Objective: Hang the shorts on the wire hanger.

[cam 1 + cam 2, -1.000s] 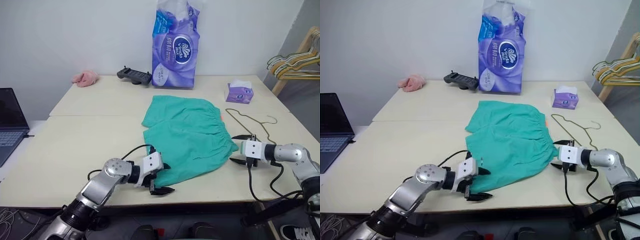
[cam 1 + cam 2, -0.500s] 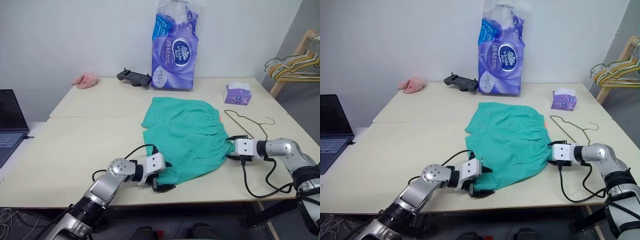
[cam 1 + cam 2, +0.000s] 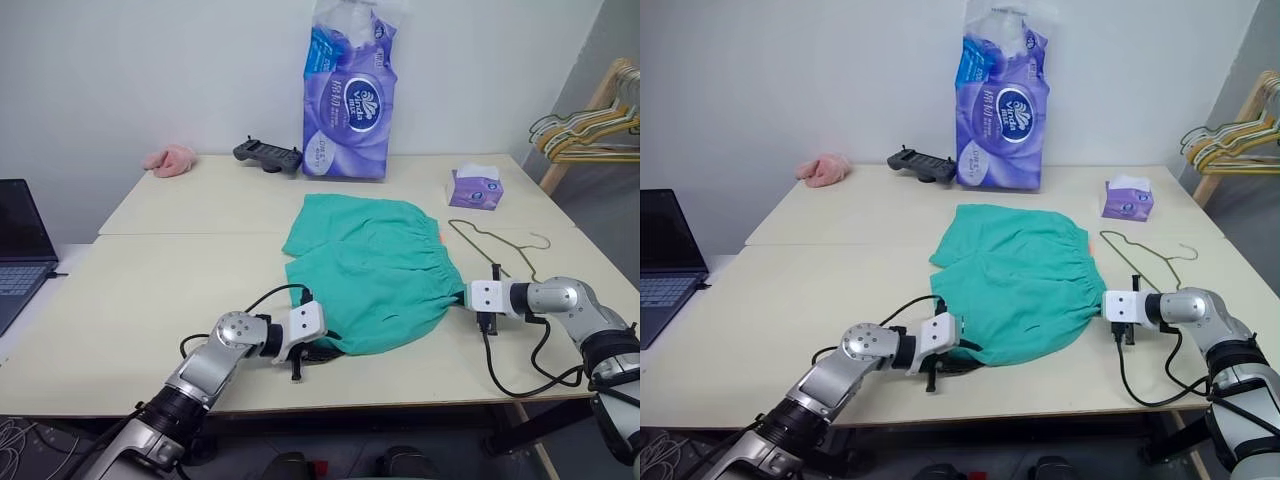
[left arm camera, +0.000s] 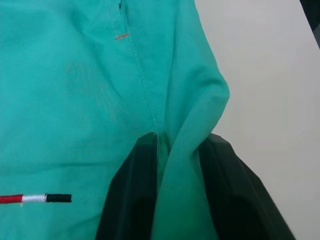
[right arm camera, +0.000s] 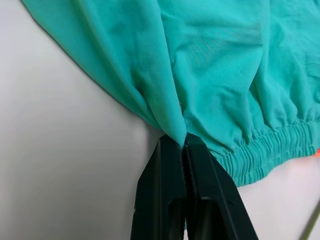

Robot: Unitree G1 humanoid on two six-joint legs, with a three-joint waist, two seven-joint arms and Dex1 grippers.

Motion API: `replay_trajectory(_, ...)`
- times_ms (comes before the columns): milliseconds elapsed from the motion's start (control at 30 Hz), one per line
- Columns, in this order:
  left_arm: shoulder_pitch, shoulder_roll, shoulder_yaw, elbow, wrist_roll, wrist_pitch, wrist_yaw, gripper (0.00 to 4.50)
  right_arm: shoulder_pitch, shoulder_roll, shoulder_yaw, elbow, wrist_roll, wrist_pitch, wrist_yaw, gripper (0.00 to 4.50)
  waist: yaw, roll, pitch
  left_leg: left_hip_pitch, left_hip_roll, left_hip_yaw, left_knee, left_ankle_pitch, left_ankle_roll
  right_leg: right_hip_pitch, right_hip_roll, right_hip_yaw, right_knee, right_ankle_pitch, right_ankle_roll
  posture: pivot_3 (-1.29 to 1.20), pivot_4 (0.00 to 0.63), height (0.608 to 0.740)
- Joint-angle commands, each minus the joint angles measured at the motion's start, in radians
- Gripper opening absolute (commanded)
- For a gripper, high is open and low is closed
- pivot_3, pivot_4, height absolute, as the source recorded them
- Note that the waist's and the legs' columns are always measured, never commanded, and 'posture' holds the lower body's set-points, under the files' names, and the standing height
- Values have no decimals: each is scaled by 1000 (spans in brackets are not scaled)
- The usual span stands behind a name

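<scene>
Shorts (image 3: 372,270) lie spread flat on the cream table (image 3: 150,290), roughly in the middle of its near half, with the gathered waistband on my right side and the legs running toward my left. I can see both of my grippers pinched onto them. My left gripper (image 4: 177,150) is at the near left corner of the cloth, close to the table's front edge; in the left wrist view a fold of teal fabric rises between the two black fingers (image 4: 135,190), so I read it as clamped on the hem there. My right gripper (image 5: 181,142) sits at the right edge of the shorts, just below the elastic waistband; in the right wrist view its fingers (image 5: 160,185) are pressed tight together with a thin pinch of fabric caught at the tips.

I find the wire hanger (image 3: 497,242) lying flat on the table just beyond my right gripper, to the right of the waistband, hook pointing to the right, apart from the cloth. A sliver of orange drawstring (image 3: 441,231) shows at the waistband's far end.

Farther back I see a tall purple tissue pack (image 3: 350,95), a small purple tissue box (image 3: 476,186), a black controller (image 3: 267,153) and a pink fluffy cloth (image 3: 170,158). A laptop (image 3: 20,245) sits off the left edge, and a bunch of hangers (image 3: 585,130) hangs on a wooden rack at far right.
</scene>
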Motion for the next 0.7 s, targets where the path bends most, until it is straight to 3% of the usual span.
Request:
replay_trajectory(33, -21, 46, 52, 66, 36, -22, 8, 866, 30, 5, -37, -117, 55, 28, -3, 0, 0, 0, 0, 0, 0, 0, 0, 0, 0, 0, 0, 0, 0, 0, 0, 67, 28, 740)
replay_trajectory(167, 9, 191, 119, 57, -6, -99, -105, 866, 176, 28, -72, -515, 216, 270, 83, 0, -6, -1, 3, -1, 3, 0, -1, 0, 0, -3, 1, -1, 3, 0, 0, 71, 40, 740)
replay_trajectory(267, 143, 379, 185, -61, -114, -125, -305, 866, 321, -1, -29, -882, 306, 460, 173, 0, -7, 0, 4, -2, 6, 1, -7, -1, 0, -9, 3, -2, 5, -1, -2, 81, 47, 740)
replay_trajectory(367, 294, 565, 264, -258, -303, 12, -491, 866, 445, -121, 8, -1194, 445, 754, 334, 0, 2, 3, 10, -2, 9, -1, -14, -3, -3, -12, 4, -7, 6, -6, -8, 92, 51, 740)
replay_trajectory(467, 292, 674, 251, -341, -417, 134, -567, 866, 443, -206, 16, -1299, 530, 956, 431, 0, 32, 5, 17, -5, 10, -6, -12, -6, -9, -12, 4, -12, 5, -10, -9, 104, 37, 740)
replay_trajectory(567, -105, 396, 139, -1, -219, 26, -501, 866, 196, -82, 68, -1059, 493, 1027, 454, 0, 58, 11, 20, -3, 9, -11, -8, -5, -8, -11, 5, -18, 2, -14, -6, 116, 23, 740)
replay_trajectory(600, -307, 255, 115, 266, -104, -113, -353, 866, 49, -6, 97, -847, 419, 950, 427, 0, 63, 10, 24, -1, 9, -12, -2, -5, -7, -6, 9, -24, 3, -14, -10, 132, 6, 740)
replay_trajectory(667, -703, 53, 85, 784, 115, -336, 153, 866, -319, 178, 107, -312, 275, 729, 190, 0, 69, 1, 26, -1, 11, -16, 3, 2, 3, -1, 18, -28, 1, -5, -12, 145, 0, 740)
replay_trajectory(700, -882, 6, 56, 972, 218, -383, 434, 866, -512, 251, 109, -72, 188, 607, -89, 0, 68, -5, 32, -1, 11, -17, 3, 8, 2, 4, 21, -28, -2, 6, -11, 147, 0, 740)
